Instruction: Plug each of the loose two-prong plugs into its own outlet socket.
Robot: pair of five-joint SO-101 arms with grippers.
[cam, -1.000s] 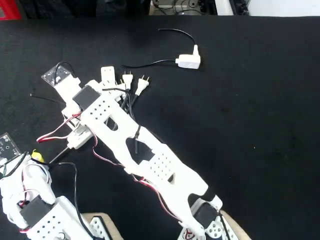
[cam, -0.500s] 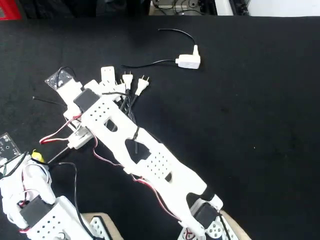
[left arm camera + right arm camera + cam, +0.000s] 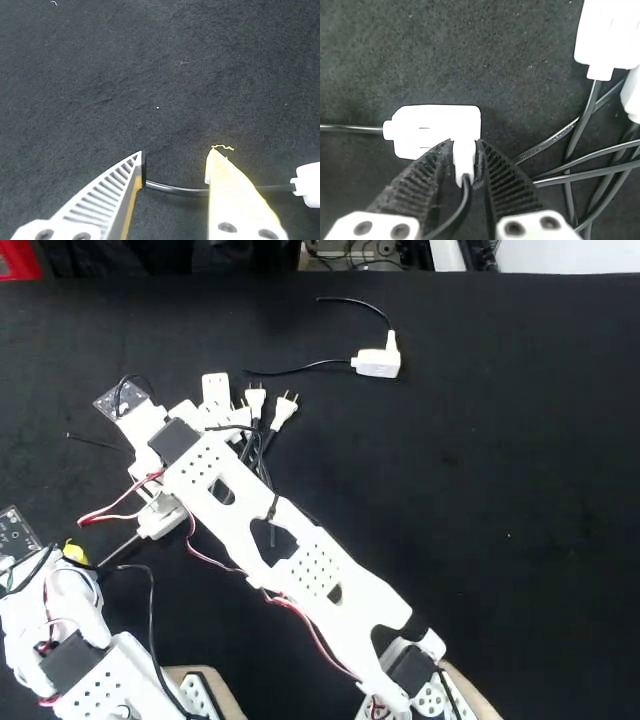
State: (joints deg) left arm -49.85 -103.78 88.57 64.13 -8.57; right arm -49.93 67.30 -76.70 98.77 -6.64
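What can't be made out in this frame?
Right wrist view: prongs of the plug, hidden between the right gripper and the socket; insertion unclear.
Left wrist view: white part cut off by the edge; plug or socket unclear.
High view: right arm covers the gripper end of that socket.

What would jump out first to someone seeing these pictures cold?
A long white robot arm stretches diagonally across the black table. The right gripper at its tip is shut on a small white plug against a white socket block. A white socket with black cords lies apart, farther back.
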